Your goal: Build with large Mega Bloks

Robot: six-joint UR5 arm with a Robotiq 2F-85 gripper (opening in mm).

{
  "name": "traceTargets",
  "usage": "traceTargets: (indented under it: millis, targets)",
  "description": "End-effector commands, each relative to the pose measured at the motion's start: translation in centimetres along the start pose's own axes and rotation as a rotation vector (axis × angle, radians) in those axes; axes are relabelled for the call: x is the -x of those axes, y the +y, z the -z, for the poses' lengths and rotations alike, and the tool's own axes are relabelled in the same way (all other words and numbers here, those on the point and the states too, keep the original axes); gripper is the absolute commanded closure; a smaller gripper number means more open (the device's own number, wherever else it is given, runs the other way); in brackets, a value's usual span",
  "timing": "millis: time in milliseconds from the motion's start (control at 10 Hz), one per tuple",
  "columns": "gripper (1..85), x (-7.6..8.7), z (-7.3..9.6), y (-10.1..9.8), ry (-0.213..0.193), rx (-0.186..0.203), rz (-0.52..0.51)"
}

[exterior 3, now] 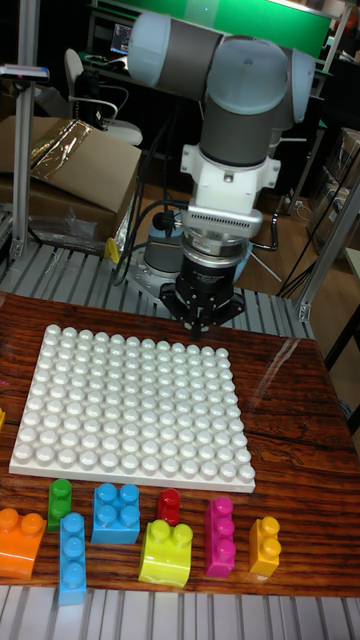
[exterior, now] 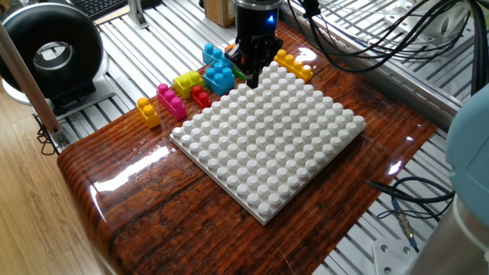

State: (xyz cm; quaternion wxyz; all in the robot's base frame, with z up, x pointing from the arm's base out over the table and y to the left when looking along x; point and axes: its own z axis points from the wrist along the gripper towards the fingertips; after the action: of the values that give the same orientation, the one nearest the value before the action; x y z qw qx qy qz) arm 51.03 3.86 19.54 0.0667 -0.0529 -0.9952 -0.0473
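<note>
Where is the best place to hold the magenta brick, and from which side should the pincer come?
Hold the magenta brick by its two long side walls, below the studs, with the pincer coming straight down. It stands studs up and is narrow; the gap toward the red brick looks tight.

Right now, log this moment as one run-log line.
end effector: high above white baseplate, grip state unclear | baseplate: no bricks on it | Mega Bloks: loose beside baseplate
</note>
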Motion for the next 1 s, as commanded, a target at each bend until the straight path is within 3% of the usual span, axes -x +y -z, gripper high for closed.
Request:
traceTargets:
  millis: [0,100,300,600,900]
  targets:
    - [84.7,-0.3,-0.1,1.9,-0.029,-0.042,-0.080]
    - [84.7,-0.5,-0.3,2.4,-0.044,-0.058,-0.097]
    - [84.7,-1.0,-0.3,3.2,-0.051,-0.051,-0.101]
    - [84.7,-0.7,-0.8,3.0,-0.074,-0.071,-0.094]
    - [84.7,-0.7,-1.6,2.5,-0.093,-0.039,-0.075]
